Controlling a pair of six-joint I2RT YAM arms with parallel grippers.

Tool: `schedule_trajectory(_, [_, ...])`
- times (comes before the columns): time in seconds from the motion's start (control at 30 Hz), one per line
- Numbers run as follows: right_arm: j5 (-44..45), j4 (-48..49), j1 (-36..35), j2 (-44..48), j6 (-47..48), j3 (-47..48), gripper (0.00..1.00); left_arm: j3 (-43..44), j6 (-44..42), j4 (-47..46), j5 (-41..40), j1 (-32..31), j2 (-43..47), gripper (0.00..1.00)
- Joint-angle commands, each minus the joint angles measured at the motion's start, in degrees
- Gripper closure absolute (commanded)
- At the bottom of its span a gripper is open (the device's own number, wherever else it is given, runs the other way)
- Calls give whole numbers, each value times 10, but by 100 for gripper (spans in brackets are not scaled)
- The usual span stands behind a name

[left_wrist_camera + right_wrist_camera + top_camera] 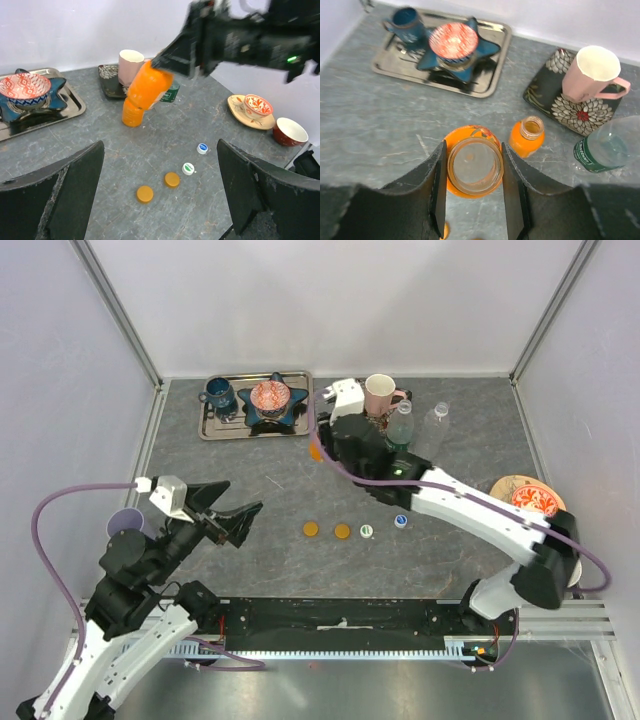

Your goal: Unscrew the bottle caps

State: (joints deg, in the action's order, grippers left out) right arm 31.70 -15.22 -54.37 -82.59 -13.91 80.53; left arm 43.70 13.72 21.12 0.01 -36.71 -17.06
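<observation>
Four bottle caps lie in a row on the table: two orange, one white with green and one blue with white. My left gripper hangs open to the left of them with nothing between its fingers. My right gripper is shut on the open neck of a short orange bottle, which it holds tilted above the table. A second uncapped orange bottle stands just beside it. The green-tinted bottle and the clear bottle stand behind the right arm.
A metal tray at the back left carries a blue mug and a star dish with a red bowl. A pink mug sits on a dark patterned plate. A plate with a bowl is at the right, and a purple cup at the left.
</observation>
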Motion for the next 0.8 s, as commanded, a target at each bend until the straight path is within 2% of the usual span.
schedule_trajectory(0.0, [97, 141, 1, -79, 47, -35, 100, -34, 46, 33, 18, 1, 41, 1])
schedule_trajectory(0.2, [109, 195, 4, -212, 32, 23, 100, -22, 71, 94, 6, 2, 62, 1])
schedule_trajectory(0.4, [84, 173, 11, -317, 0, 110, 100, -17, 74, 115, 1, 1, 94, 1])
schedule_trajectory(0.67, [69, 153, 28, -382, -26, 163, 100, -21, 73, 136, -11, 2, 107, 1])
schedule_trajectory(0.77, [69, 113, 34, -405, -31, 185, 100, -19, 71, 136, -12, 1, 100, 0])
